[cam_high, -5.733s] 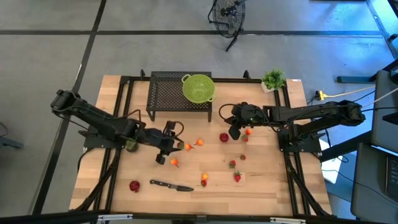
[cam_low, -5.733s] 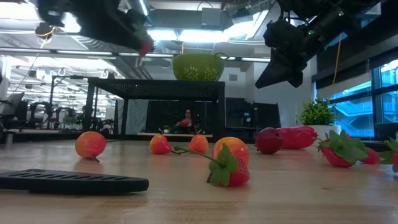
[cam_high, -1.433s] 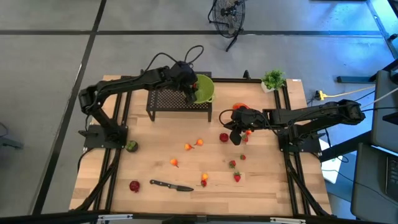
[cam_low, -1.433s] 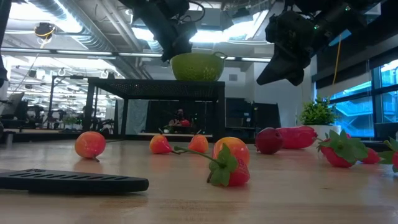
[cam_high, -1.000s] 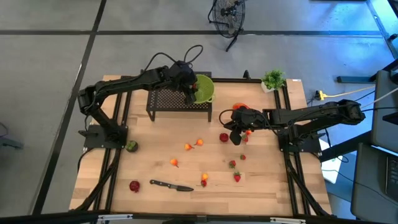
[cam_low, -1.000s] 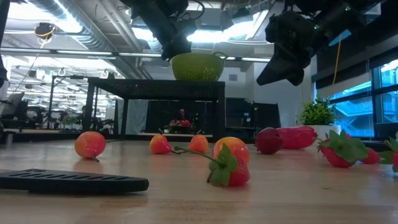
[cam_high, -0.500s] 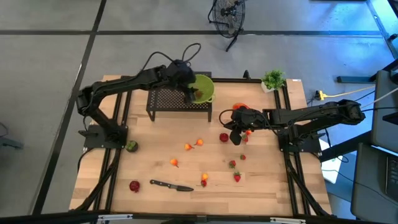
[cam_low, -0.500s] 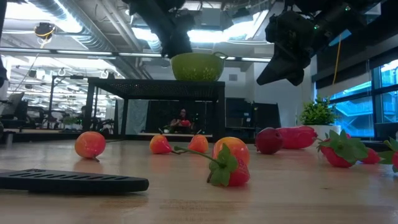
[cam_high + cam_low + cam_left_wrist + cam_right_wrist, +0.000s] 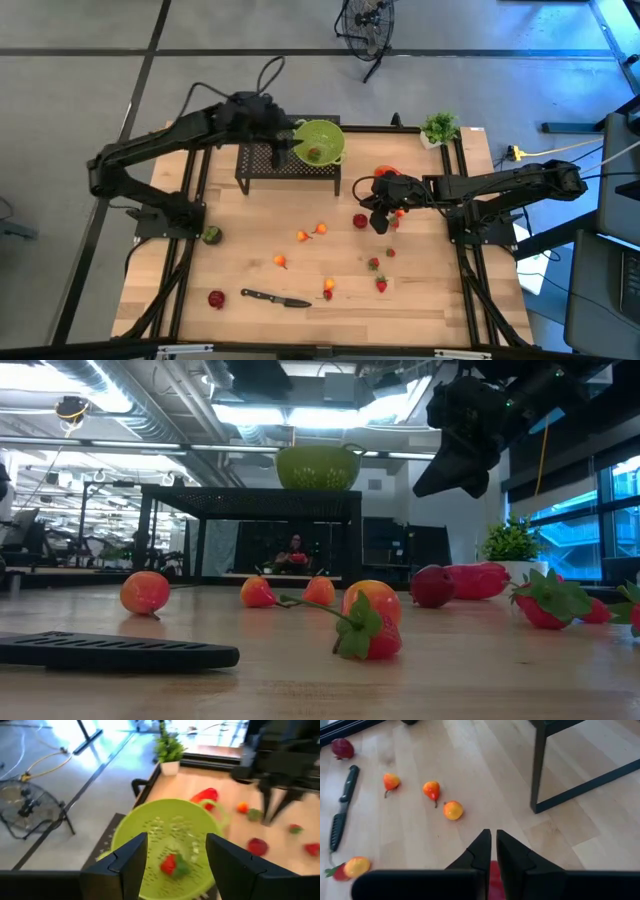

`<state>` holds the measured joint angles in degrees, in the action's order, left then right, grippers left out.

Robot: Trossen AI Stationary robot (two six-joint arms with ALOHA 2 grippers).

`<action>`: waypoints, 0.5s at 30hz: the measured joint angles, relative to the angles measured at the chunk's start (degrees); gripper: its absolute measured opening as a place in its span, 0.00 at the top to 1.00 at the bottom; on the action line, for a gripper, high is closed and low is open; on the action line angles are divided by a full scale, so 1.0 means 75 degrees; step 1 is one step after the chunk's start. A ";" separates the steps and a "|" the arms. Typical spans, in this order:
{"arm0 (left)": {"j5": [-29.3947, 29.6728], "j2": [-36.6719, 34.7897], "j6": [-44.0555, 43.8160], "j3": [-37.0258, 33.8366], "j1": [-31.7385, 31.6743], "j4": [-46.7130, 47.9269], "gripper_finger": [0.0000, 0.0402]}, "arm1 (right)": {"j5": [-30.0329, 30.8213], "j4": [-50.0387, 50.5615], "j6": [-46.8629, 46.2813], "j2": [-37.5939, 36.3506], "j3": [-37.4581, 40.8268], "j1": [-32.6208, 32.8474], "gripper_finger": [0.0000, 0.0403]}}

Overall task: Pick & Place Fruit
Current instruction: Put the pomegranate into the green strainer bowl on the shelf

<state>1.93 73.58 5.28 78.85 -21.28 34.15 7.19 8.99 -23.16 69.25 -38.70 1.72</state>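
The lime-green bowl (image 9: 320, 140) stands on the black mesh rack (image 9: 268, 160) at the table's far side. One red strawberry (image 9: 171, 864) lies inside it. My left gripper (image 9: 287, 142) hangs open above the rack, just left of the bowl, with nothing between its fingers (image 9: 131, 859). Several pieces of fruit lie on the tabletop: orange ones (image 9: 303, 236), strawberries (image 9: 380, 285), a round red one (image 9: 360, 221), a dark green one (image 9: 211, 235) and a red oblong one (image 9: 386, 172). My right gripper (image 9: 378, 218) hovers shut beside the round red one, well above the table (image 9: 455, 460).
A black-handled knife (image 9: 275, 298) lies near the table's front edge. A small potted plant (image 9: 439, 128) stands at the far right corner. Black frame rails run along the table's left and right sides.
My left gripper has risen and moved from the middle of the table to the bowl. A strawberry now shows lying in the bowl, which was empty before.
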 joint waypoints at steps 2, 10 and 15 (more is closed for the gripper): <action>-0.0002 -0.0280 -0.0001 -0.0163 0.0223 0.0058 0.52 | -0.0212 0.0000 0.0003 0.0000 0.0000 0.0000 0.93; 0.0021 -0.1199 -0.0462 -0.1332 0.1193 -0.0018 0.52 | -0.0738 0.0000 0.0207 0.0000 0.0000 0.0000 0.95; 0.0240 -0.1541 -0.0696 -0.2164 0.1829 -0.0669 0.53 | -0.1069 0.0003 0.0381 0.0000 0.0000 0.0000 0.86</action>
<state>3.73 62.02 0.06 62.62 -7.56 29.13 -0.83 9.02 -20.30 69.25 -38.70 1.72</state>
